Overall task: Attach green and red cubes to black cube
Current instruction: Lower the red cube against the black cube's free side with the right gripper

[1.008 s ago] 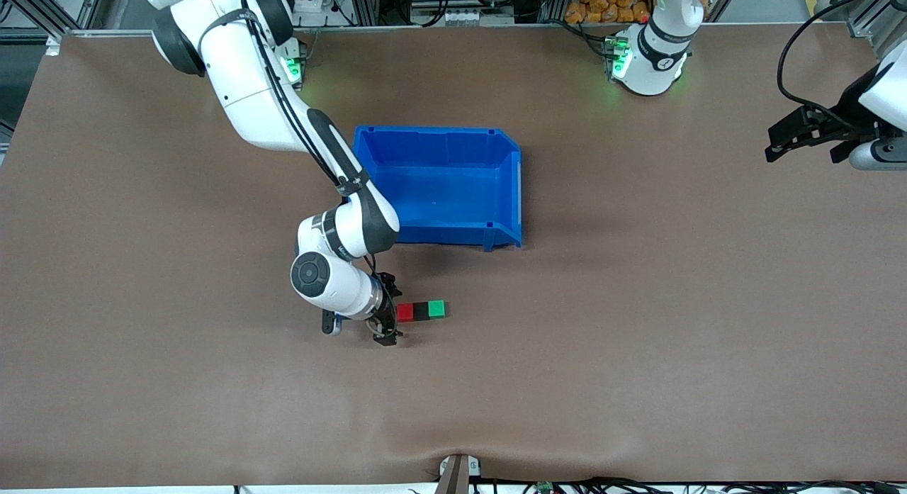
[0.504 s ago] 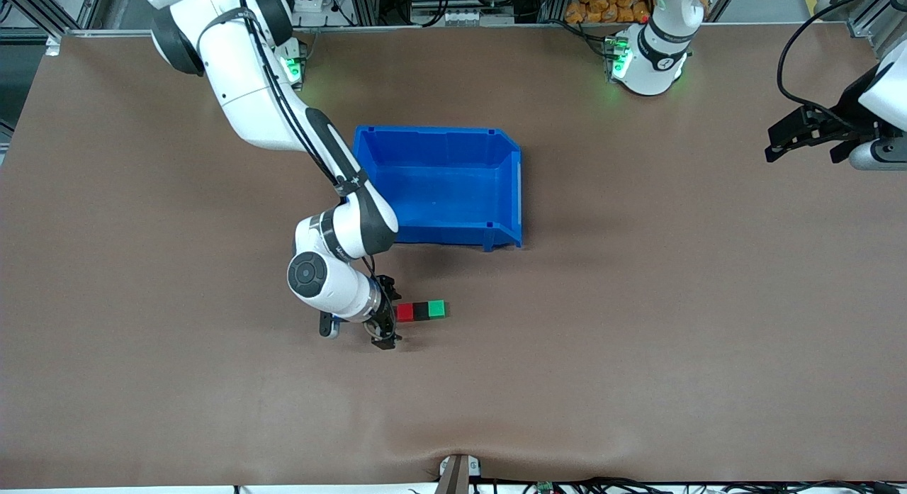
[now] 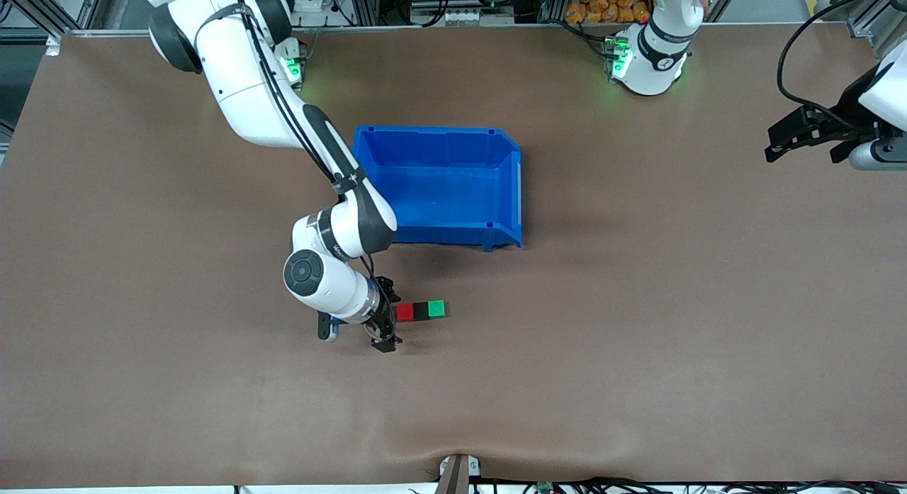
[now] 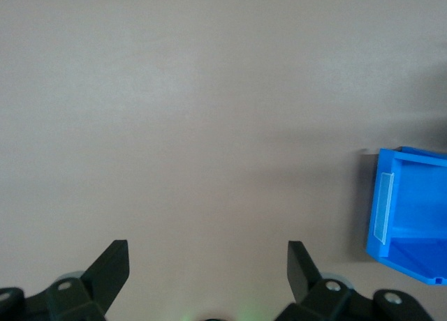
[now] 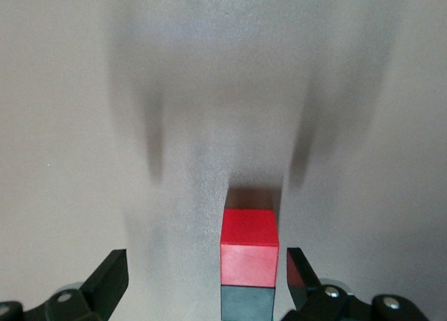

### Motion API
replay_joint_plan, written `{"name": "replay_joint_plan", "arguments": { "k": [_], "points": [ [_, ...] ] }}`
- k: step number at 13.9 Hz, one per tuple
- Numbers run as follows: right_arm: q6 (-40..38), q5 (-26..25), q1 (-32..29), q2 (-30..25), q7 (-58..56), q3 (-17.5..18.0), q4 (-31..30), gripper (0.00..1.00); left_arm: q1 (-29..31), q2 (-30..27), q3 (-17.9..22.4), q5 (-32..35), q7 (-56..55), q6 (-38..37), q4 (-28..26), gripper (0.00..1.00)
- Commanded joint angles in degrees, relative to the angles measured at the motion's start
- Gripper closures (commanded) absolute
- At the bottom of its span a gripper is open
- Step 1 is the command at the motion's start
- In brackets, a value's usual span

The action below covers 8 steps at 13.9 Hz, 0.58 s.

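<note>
Red cube (image 3: 404,312), black cube (image 3: 421,311) and green cube (image 3: 437,308) joined in a row on the counter (image 3: 638,338), nearer the camera than the blue bin (image 3: 445,136). Right end effector (image 3: 386,313) wide open, empty, beside the red cube. Left end effector (image 3: 793,136) waiting, open, empty.

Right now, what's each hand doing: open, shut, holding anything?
Left hand: open, empty, waiting at its end of the table.
Right hand: open, empty, beside the red cube.

Glossy white arm links, dark grey joint bands, black cables, black fingers (image 5: 105,282), green base lights
</note>
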Motion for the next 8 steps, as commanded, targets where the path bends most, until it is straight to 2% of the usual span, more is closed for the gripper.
{"name": "replay_joint_plan", "arguments": {
  "k": [1, 8],
  "points": [
    [-1.76, 1.04, -0.12, -1.16, -1.03, 0.15, -0.55, 0.00, 0.05, 0.54, -0.18, 0.47, 0.48, -1.04, 1.32, 0.00],
    [-5.80, 0.16, -0.30, -2.31, -1.30, -0.46, -0.55, 0.00, 0.23, 0.54, -0.18, 0.47, 0.83, -1.04, 1.23, 0.00]
  ]
}}
